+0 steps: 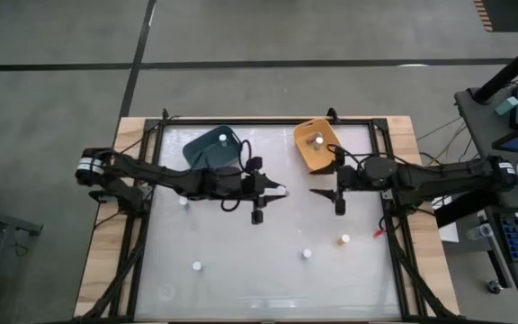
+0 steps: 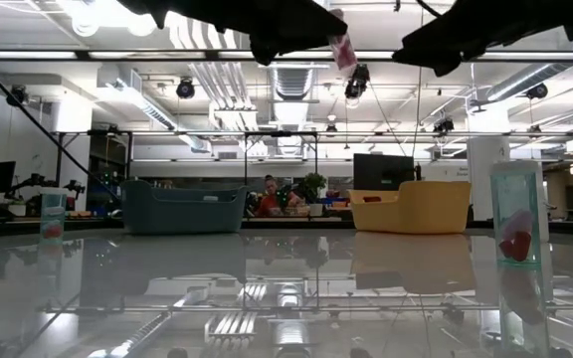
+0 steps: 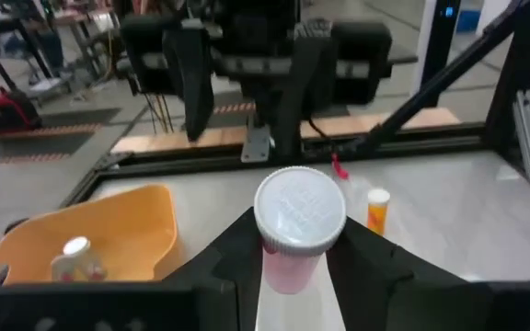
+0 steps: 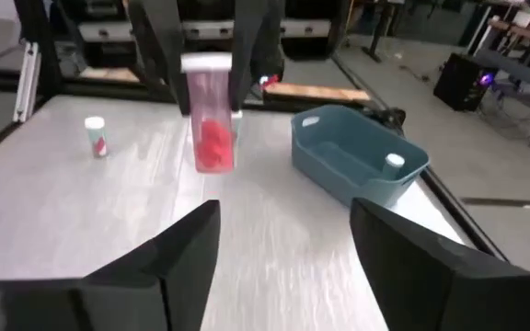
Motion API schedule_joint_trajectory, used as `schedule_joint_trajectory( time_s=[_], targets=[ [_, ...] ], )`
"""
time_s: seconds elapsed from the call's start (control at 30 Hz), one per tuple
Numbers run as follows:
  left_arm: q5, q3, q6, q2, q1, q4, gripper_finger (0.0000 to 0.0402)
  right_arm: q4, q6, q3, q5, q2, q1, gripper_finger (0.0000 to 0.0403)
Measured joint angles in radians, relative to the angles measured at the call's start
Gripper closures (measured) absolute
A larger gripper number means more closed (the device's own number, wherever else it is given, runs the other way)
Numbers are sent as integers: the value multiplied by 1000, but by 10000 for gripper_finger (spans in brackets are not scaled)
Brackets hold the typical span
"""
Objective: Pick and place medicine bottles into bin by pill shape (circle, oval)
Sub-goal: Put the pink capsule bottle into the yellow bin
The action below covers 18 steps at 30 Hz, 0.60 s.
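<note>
My left gripper [image 1: 281, 191] is over the table's middle, shut on a medicine bottle [image 3: 298, 230] with a white cap and red pills. My right gripper [image 1: 317, 192] faces it from the right, open and empty [image 4: 283, 257], a short way from the bottle [image 4: 212, 129]. Loose bottles stand on the table [image 1: 184, 202] [image 1: 196, 266] [image 1: 306, 254], one of them orange-tinted [image 1: 344, 239]. The teal bin [image 1: 207, 151] holds one bottle [image 1: 224, 140]. The orange bin [image 1: 324, 153] holds two [image 1: 315, 139]. My left gripper pinches the bottle's clear body [image 3: 289, 272], just below the white cap, between its two fingers [image 3: 233, 253]. The fingers come about level from the table's left. The bottle is lifted clear of the table, cap up, near upright [image 2: 343, 50].
A small red scrap [image 1: 378, 233] lies near the table's right rail, next to the orange-tinted bottle. The two bins stand at the far edge, teal to the left and orange to the right. A black frame [image 1: 387, 180] runs round the table.
</note>
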Motion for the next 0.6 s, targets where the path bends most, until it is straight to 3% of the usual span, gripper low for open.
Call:
schedule_joint_trajectory(
  time_s=[0.27, 0.37, 0.6],
  targets=[
    [-3, -12, 4, 1, 3, 33, 310, 3, -2, 66, -29, 140, 0, 142],
    [-12, -12, 6, 1, 5, 34, 310, 7, -1, 93, -78, 184, 0, 140],
    [-30, -12, 9, 3, 6, 34, 310, 10, -2, 145, -79, 272, 0, 142]
  ],
)
